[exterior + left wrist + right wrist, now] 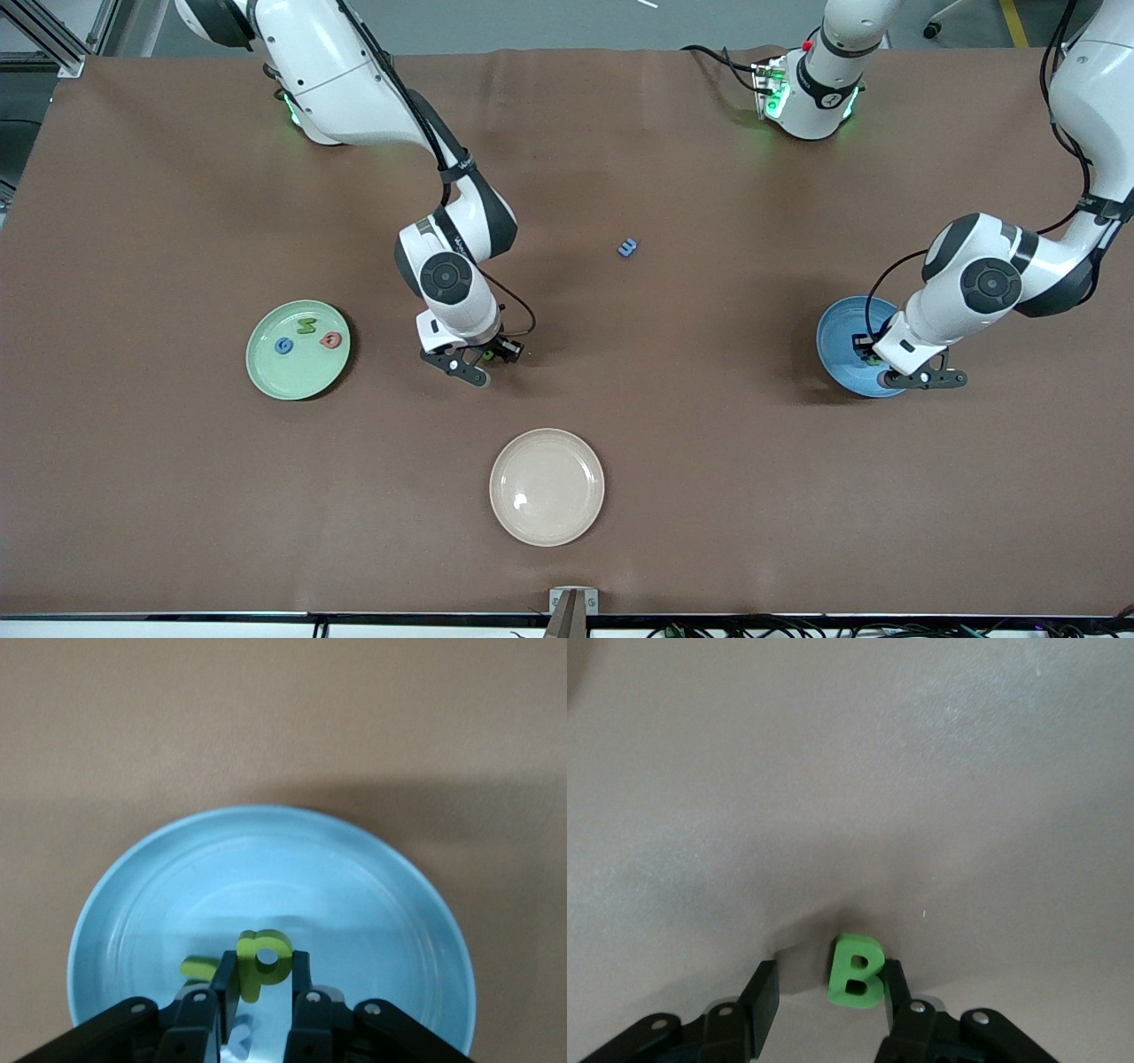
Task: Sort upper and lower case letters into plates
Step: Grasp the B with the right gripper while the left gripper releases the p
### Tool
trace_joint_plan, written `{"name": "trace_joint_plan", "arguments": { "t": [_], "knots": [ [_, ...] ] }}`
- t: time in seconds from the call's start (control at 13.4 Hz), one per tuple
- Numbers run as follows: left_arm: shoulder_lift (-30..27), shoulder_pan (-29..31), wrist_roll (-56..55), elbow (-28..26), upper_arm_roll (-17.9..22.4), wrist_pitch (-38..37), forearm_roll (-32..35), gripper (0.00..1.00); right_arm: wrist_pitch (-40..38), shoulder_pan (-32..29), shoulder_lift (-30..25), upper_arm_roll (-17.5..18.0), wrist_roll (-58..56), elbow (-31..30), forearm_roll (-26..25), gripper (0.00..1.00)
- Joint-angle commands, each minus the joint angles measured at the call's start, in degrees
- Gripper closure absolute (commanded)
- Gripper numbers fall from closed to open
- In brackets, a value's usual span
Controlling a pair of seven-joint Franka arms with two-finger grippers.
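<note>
My left gripper (263,967) is shut on a green p (266,950) just over the blue plate (354,886), which lies at the left arm's end of the table (837,328). A green n (197,968) and a blue t (237,1041) lie in that plate under the fingers. My right gripper (829,979) is down at the table with a green B (856,970) between its open fingers. One finger touches the B and a gap shows at the other. The pale green plate (292,377) holds a blue G (283,346), a green M (306,326) and a red Q (330,339). A blue m (628,248) lies alone mid-table.
A cream-white plate (547,486) sits empty close to the front camera, nearer to it than my right gripper (485,356). The brown cloth covers the whole table.
</note>
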Motion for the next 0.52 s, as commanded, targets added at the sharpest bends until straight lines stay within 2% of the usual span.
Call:
{"name": "trace_joint_plan", "arguments": {
  "t": [0.0, 0.15, 0.22, 0.3, 0.37, 0.45],
  "knots": [
    [2.11, -1.84, 0.39, 2.8, 0.42, -0.1, 1.04, 0.93, -0.18, 0.43, 0.23, -0.33, 0.26, 0.1, -0.47, 0.45],
    [3.17, -3.06, 0.3, 3.07, 2.16, -0.1, 2.17, 0.9, -0.01, -0.09, 0.32, -0.33, -0.01, 0.1, -0.56, 0.45],
    [3.0, -3.86, 0.3, 2.99, 2.61, -0.1, 2.18, 0.67, -0.01, -0.18, 0.32, -0.42, -0.1, 0.1, -0.56, 0.47],
    [2.65, -3.78, 0.47, 2.99, 2.53, -0.1, 2.18, 0.25, -0.09, -0.27, 0.32, -0.42, -0.1, 0.02, -0.56, 0.51],
    [2.12, -3.78, 0.48, 2.9, 2.26, -0.45, 2.18, 0.09, -0.09, -0.53, 0.23, -0.42, -0.18, 0.1, -0.56, 0.52],
    [1.33, -3.78, 0.3, 2.46, 1.22, -0.72, 1.48, 0.05, -0.09, -0.62, 0.32, -0.51, -0.62, 0.1, -0.56, 0.52]
  ]
}}
